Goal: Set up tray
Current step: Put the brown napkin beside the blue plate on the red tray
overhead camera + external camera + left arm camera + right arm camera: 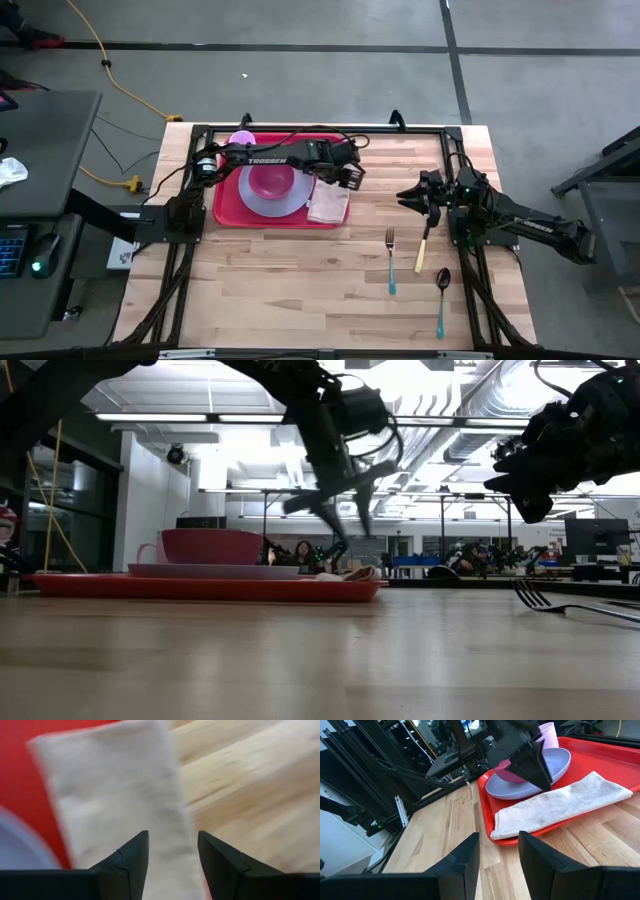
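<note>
Beige napkin (pixel 120 795) is lying just beneath our released left gripper (pixel 172 851), overhanging the tray (pixel 228 205) rim, so we are risking dragging it off.

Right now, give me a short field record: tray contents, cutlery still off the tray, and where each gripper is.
tray: red, on the table's left half
on tray: lavender plate with pink bowl; pale cup at the far edge; beige napkin along the right rim
off tray: fork, knife, spoon on bare wood
left gripper: open, above the napkin
right gripper: open, empty, above the knife's upper end
</note>
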You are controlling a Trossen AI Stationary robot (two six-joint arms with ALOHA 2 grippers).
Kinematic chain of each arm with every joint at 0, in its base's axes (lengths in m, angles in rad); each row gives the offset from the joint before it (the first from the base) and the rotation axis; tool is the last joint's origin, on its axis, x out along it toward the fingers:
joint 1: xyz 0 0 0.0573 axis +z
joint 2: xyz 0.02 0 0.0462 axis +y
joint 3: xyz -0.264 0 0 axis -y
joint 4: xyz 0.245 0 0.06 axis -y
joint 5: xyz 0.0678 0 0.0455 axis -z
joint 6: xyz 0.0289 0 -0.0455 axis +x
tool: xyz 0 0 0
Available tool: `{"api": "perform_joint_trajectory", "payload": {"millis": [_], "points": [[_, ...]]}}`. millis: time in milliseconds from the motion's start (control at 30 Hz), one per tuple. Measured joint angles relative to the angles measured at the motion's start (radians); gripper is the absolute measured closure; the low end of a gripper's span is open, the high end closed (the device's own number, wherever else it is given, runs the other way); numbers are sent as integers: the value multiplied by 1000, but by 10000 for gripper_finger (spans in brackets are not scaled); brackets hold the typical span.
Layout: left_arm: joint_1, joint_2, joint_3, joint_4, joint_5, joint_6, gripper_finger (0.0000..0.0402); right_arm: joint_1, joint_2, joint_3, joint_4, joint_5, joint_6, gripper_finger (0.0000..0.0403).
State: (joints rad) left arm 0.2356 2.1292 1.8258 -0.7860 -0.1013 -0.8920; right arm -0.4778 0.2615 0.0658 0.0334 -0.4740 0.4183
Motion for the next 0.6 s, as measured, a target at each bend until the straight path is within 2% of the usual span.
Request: {"api": "perform_joint_trajectory", "payload": {"millis": [400, 600], "points": [[16, 42, 2, 72, 19, 52, 237, 0, 0, 0, 0, 0, 0, 289], [34, 70, -1, 43, 48, 53, 243, 0, 1, 0, -5, 0, 0, 289]]}}
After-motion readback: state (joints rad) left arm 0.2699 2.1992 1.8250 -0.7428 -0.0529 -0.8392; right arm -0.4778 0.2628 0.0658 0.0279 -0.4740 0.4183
